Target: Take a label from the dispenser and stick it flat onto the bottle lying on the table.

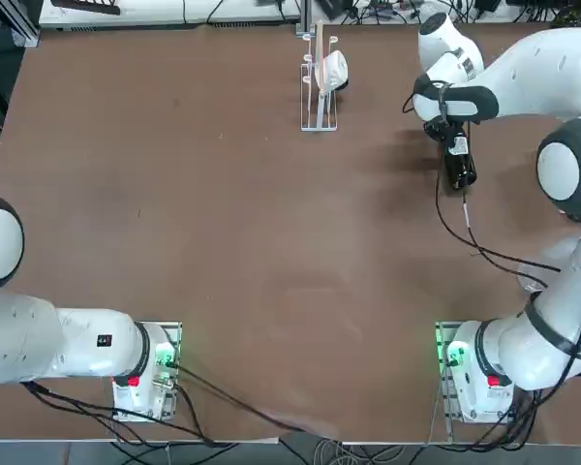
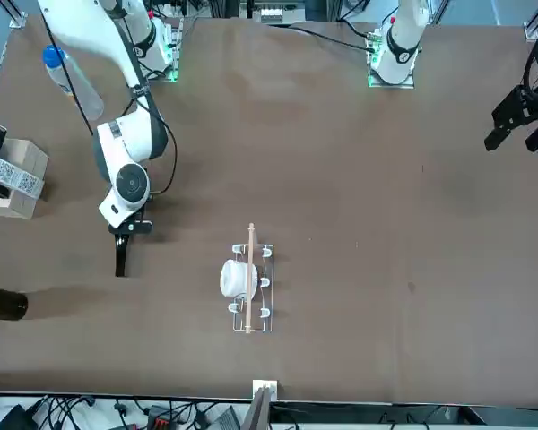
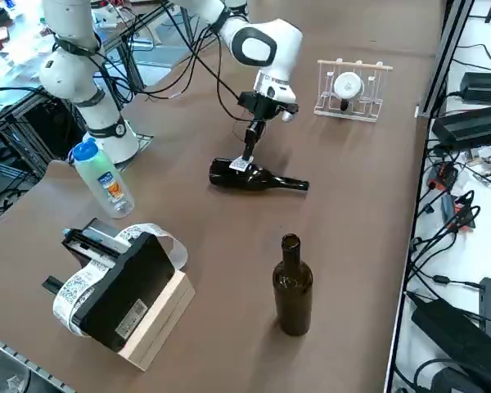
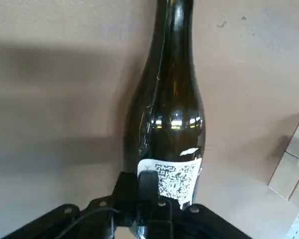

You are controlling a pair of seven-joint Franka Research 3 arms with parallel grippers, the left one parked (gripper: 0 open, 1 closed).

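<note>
You're at the sticking step: the closed right tool [image 3: 247, 155] presses the label [image 4: 178, 180] onto the bottle [image 4: 169, 119]; next, open the tool to let go of the label.

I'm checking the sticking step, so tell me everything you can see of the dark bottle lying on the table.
The bottle is dark, almost black glossy glass with a long slender neck, lying on its side on the brown table, neck pointing away from the arm's base. A white label with dark QR-like print sits across its body near the base. The right gripper, fingers shut, points down onto the body at the label's edge, apparently pressing it. Nothing else touches the bottle.
</note>
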